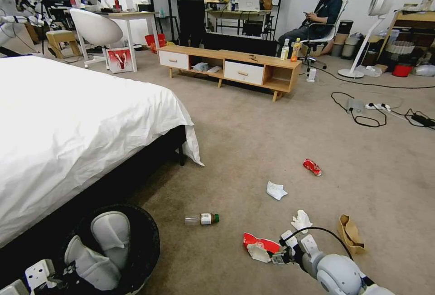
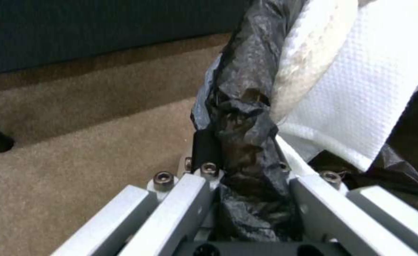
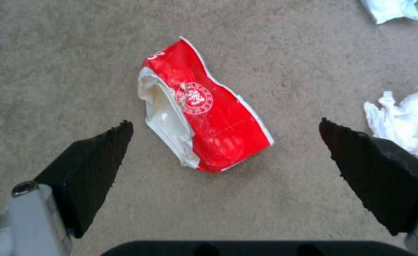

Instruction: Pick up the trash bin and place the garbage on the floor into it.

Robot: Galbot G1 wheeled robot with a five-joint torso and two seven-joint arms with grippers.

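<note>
2 end effectors (image 3: 225, 128): bin (image 1: 149, 240), cup (image 3: 209, 113)

Trash bin (image 1: 136, 245), black-lined, white tissue inside, beside the bed. Scattered over beige carpet floor (image 1: 253, 141): flattened red-and-white paper cup (image 3: 204, 106), clear green-capped bottle (image 1: 202, 219) on its side, crumpled tissues (image 1: 275, 190), brown paper bag (image 1: 350, 233), crushed red can (image 1: 312, 166).

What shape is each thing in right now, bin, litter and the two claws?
trash bin: held up, white tissue inside.
left gripper: clamped on the bin's bagged rim.
right gripper: open, above the cup.
paper cup: crushed flat on the carpet.
small bottle: lying on its side.
soda can: crushed.
paper bag: crumpled.
</note>
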